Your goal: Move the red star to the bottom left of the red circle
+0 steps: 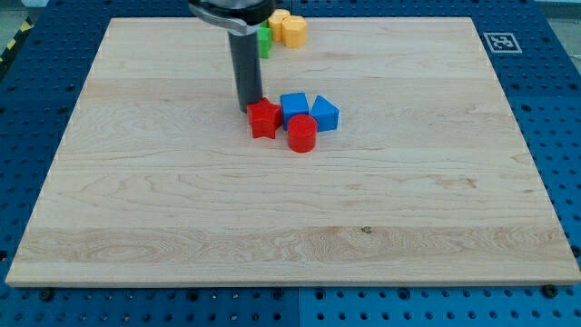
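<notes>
The red star [264,119] lies near the board's upper middle. The red circle [301,133], a short cylinder, stands just to its right and slightly lower, touching or nearly touching it. My tip [247,109] is at the star's upper left edge, touching it or almost so. The dark rod rises straight up from there to the view's top.
A blue cube [294,106] and a blue triangular block [325,113] sit directly above and right of the red circle. A yellow block [292,28] and a green block [265,40] lie at the board's top edge, partly behind the rod. The wooden board [163,209] sits on a blue pegboard.
</notes>
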Controlling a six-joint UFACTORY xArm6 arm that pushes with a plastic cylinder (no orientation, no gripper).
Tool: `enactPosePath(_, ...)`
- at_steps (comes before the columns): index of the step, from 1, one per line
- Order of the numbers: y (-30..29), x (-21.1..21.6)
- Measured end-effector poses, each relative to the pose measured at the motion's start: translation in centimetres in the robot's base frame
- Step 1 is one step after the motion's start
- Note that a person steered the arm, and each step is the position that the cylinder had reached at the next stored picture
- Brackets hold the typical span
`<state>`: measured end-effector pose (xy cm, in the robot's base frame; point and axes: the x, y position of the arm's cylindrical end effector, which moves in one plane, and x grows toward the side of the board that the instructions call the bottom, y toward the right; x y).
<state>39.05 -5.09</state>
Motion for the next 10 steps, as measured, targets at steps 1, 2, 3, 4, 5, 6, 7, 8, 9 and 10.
enactPosePath(1,0.4,1.5)
enactPosePath(2,0.4,2.9)
enactPosePath(3,0.4,2.9)
enactPosePath(4,-1.0,1.3)
enactPosePath(5,-1.7,-1.7)
enactPosePath(6,-1.7,-2.3)
enactPosePath(7,-1.7,-2.3)
enactPosePath(8,-1.6,-1.1)
enactPosePath(9,-0.9,1.0)
enactPosePath(10,0.0,3.1)
